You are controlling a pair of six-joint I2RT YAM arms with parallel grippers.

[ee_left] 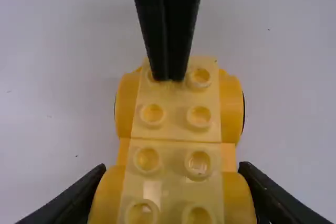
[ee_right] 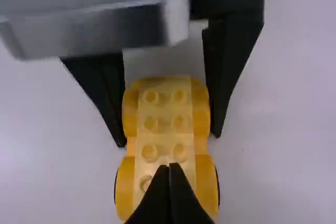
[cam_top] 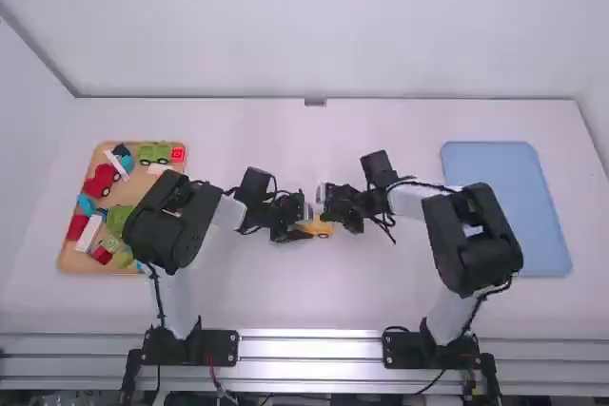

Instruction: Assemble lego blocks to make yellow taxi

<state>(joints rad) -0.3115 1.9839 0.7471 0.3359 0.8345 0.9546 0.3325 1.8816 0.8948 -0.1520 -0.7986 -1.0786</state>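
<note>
I have the yellow car base [ee_left: 123, 151] near the middle of the high view, low over or on the white table [cam_top: 314, 301]; which of the two I cannot tell. Its long axis is what matters. In the high view it runs roughly left to right, out from my left gripper [ee_right: 169, 139] towards my right gripper [ee_left: 169, 77]. The left one has its fingers apart, one down each flank at its own end of the car, gripping the base across its width. The right one is closed to a narrow point with nothing between its fingers, and its tips meet the far end of the studded yellow top [ee_left: 176, 106], between the two rows of studs and seemingly a little to one side of the midline. So neither arm has far to reach: the left is nearer one pair of yellow fenders [ee_left: 127, 106], the right nearer the other. I take this to be the pressing-down step, with the taxi's upper part yet to be built. The next push should go straight down onto the studs, in line with that long axis; since my hold is at the opposite end, a hard press out here could tip the base or twist it between my left fingers.
</note>
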